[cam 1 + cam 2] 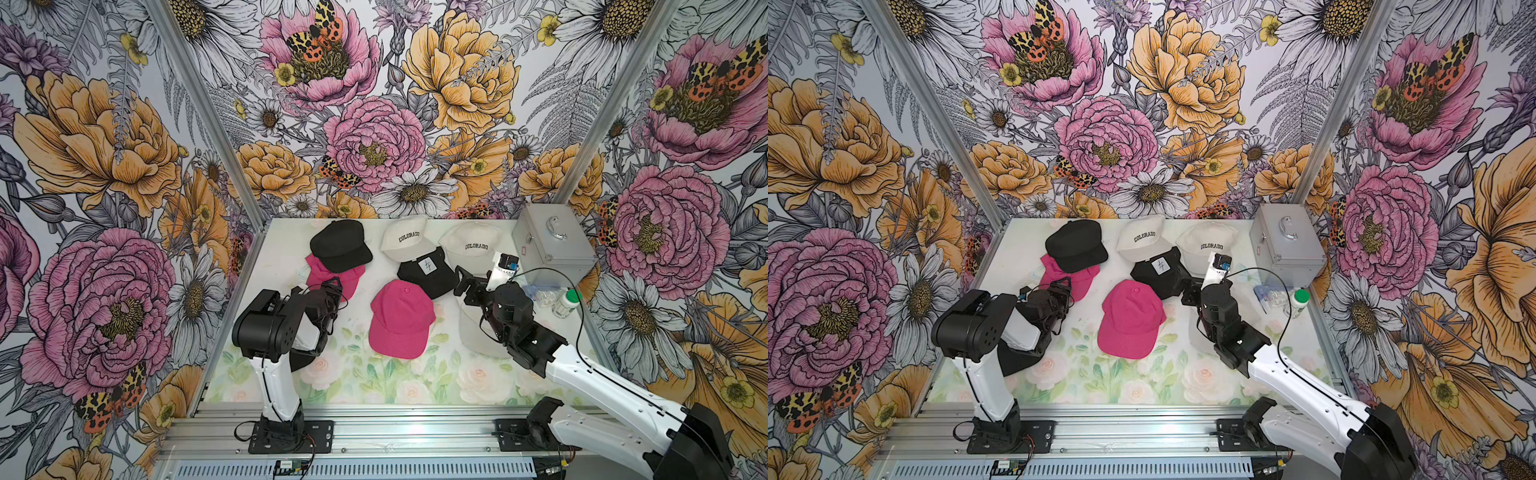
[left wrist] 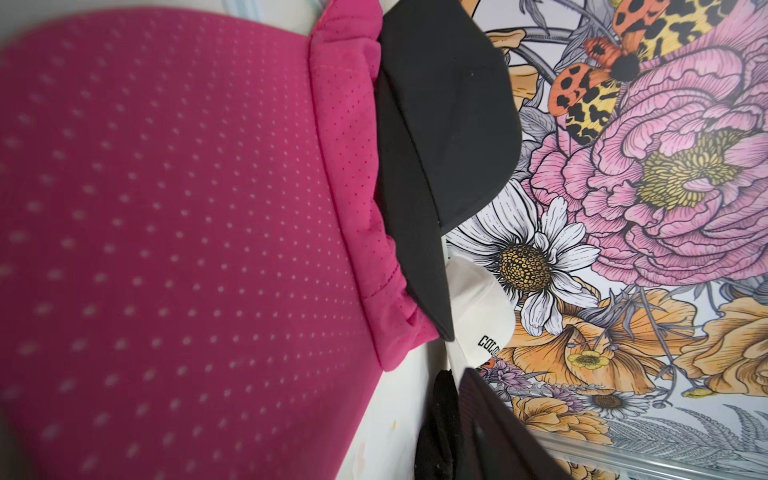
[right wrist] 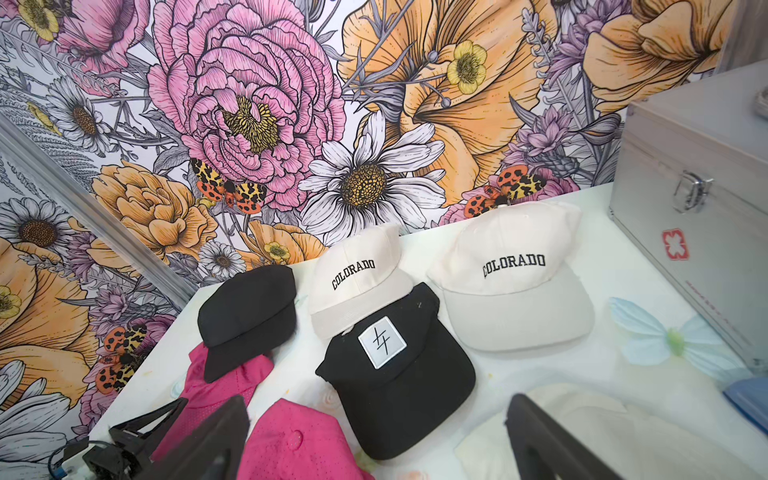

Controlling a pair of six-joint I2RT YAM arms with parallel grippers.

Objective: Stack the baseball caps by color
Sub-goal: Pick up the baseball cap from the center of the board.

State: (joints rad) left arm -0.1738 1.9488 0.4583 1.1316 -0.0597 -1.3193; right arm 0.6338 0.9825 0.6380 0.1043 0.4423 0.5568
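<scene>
Several caps lie on the table. At the back left, a black cap rests on a pink cap. My left gripper is at that pink cap's brim. One finger stands apart from the brim's edge, and the other is hidden by the brim. Two cream COLORADO caps sit at the back, with a black patch cap in front of them. A second pink cap lies in the middle. My right gripper hangs open and empty above a third cream cap. Another black cap lies under the left arm.
A silver metal case stands at the back right. A white bottle with a green lid and a clear blue packet lie in front of it. Floral walls close in the table on three sides.
</scene>
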